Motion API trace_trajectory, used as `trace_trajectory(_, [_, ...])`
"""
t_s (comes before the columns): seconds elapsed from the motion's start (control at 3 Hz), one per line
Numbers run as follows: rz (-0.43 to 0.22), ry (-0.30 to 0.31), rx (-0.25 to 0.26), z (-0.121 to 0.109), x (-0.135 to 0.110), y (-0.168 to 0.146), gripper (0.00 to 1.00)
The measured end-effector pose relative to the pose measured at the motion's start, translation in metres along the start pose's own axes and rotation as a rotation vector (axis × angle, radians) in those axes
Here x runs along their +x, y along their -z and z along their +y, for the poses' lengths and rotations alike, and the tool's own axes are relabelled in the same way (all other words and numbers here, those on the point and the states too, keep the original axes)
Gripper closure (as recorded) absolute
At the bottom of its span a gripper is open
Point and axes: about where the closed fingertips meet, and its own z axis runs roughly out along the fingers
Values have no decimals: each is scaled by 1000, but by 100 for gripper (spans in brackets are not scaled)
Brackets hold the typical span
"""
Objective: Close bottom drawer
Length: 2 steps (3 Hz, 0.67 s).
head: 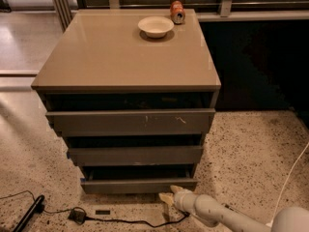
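Low on the left, a black cable [120, 221] trails over the floor toward our arm [212, 211]. Next, the bottom drawer [137, 185] sits at the cabinet's foot, front sticking out slightly. Our gripper [167, 197] is just below that front, right of centre; it's wide open. Risk: a low, off-centre push slips under the front or skews and jams it.

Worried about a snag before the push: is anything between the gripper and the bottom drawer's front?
Nothing visible. The gripper is low by the floor, just before the bottom drawer, towards its front's right end. The black cable lies on the floor nearer the camera, not between.
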Motion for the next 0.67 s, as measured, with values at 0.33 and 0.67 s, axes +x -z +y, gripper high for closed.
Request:
trace_trajectory(0.33, [0, 0, 0, 0, 0, 0, 0])
trace_trajectory(0.67, [0, 0, 0, 0, 0, 0, 0])
